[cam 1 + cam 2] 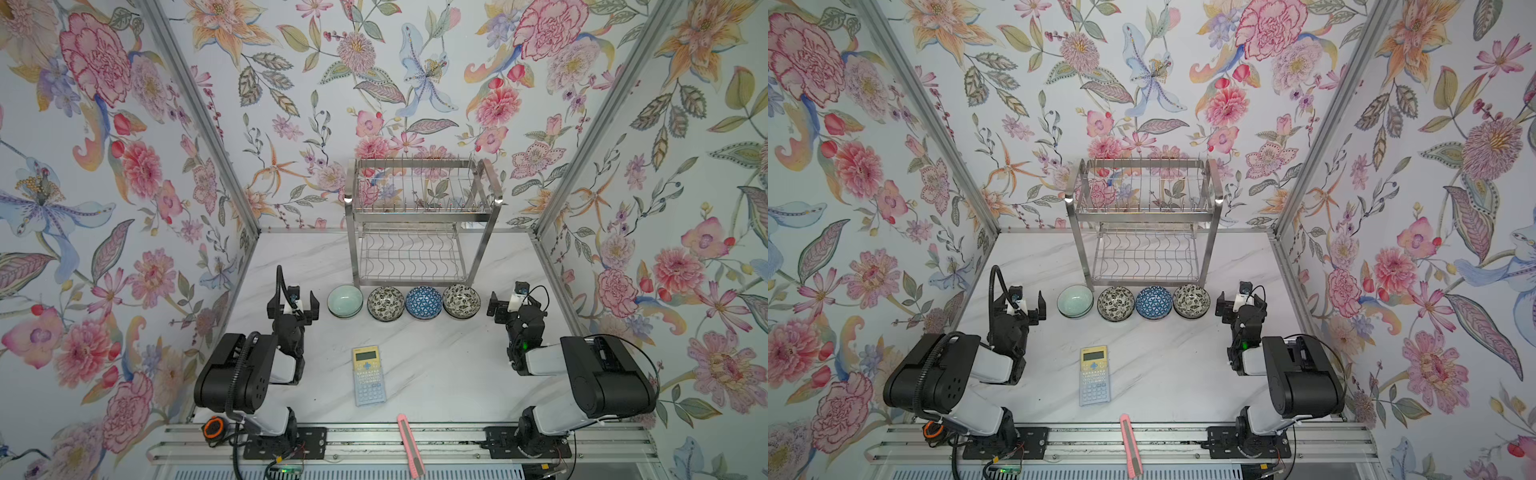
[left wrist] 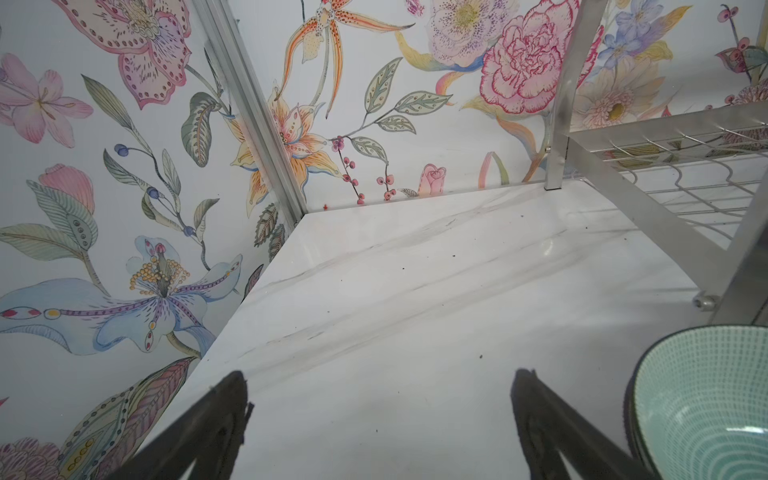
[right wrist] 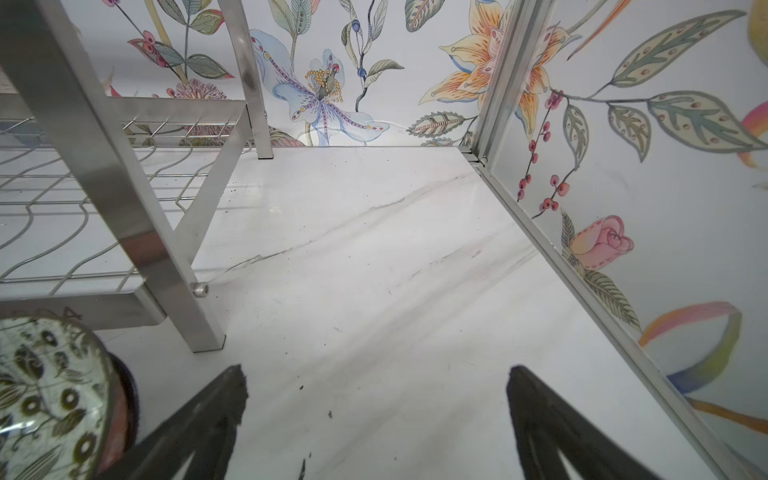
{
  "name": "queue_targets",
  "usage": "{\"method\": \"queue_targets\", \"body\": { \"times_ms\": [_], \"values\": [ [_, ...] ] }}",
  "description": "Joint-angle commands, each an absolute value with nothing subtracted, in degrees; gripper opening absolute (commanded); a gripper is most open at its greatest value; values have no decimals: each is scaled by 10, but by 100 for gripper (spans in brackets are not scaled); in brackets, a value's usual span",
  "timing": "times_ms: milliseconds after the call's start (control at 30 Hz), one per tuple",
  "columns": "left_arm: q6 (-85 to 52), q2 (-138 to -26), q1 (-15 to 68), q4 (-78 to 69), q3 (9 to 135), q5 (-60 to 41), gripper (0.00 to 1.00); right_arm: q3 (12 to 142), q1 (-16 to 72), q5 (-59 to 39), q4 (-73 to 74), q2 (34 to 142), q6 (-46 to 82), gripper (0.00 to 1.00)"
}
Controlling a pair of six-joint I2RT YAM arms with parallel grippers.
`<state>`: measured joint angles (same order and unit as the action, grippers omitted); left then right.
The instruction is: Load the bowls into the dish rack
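Left tool (image 1: 294, 306) is spread wide with nothing in it, parked just beside the celadon bowl (image 1: 345, 301). Right tool (image 1: 514, 305) is just as wide and just as empty, near the green leaf bowl (image 1: 461, 301) at the other end of the row. Between those sit the black-white floral bowl (image 1: 385, 303) and the blue triangle bowl (image 1: 423, 302). All four are rim-up on the bench (image 1: 436, 365), lined along the front foot of the dish rack (image 1: 422, 216).

Both tiers of the rack are bare, so no bowl is loaded yet. My read is that each arm waits at its own end so it can take the nearest bowl without crossing the other, with its jaws set ready for a rim grasp.

Now the murky part. The left wrist view shows a dark edge under the celadon bowl. The right wrist view shows pinkish and dark rims beneath the green leaf bowl. That looks like nested bowls, but I can't tell how many. Both wrist views cut those bowls off at the frame edge.
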<state>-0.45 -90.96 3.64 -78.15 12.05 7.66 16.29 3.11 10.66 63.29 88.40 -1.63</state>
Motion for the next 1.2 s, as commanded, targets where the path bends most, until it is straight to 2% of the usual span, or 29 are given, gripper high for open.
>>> {"method": "queue_targets", "body": {
  "times_ms": [0,1167],
  "values": [
    [-4,-904,33,-784,130,74,99,165,27,96,642,889,-12,99],
    [-5,-904,33,-788,127,80,100,168,25,92,638,889,-10,99]
  ]
}}
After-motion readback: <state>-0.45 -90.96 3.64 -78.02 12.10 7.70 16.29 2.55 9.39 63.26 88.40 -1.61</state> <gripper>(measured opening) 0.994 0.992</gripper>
